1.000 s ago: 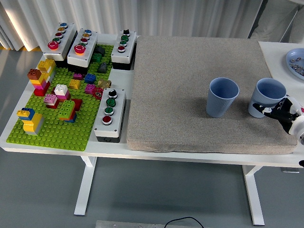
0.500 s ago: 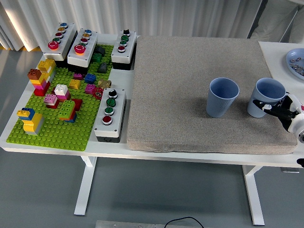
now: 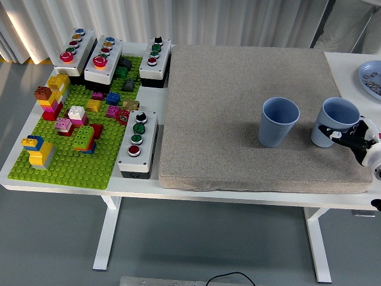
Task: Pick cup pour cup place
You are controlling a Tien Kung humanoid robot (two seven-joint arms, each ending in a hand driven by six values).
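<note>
Two blue-grey ribbed cups stand upright on the grey mat [image 3: 238, 101]. The left cup [image 3: 278, 122] stands free near the mat's middle right. The right cup [image 3: 337, 119] stands by the mat's right edge. My right hand [image 3: 342, 134] comes in from the right edge, and its black-and-white fingers [image 3: 331, 133] curl around the near lower side of the right cup, touching it. Neither cup's contents can be made out. The left arm is out of view.
A green brick baseplate [image 3: 71, 161] with several coloured bricks covers the table's left side, ringed by several button boxes [image 3: 137, 143]. A blue plate [image 3: 372, 80] with small parts lies at the far right. A person's pale clothing shows at the top right.
My right hand has drifted slightly up and to the right along the right cup's near side. The cup has shifted only a few pixels and still stands on the mat.
</note>
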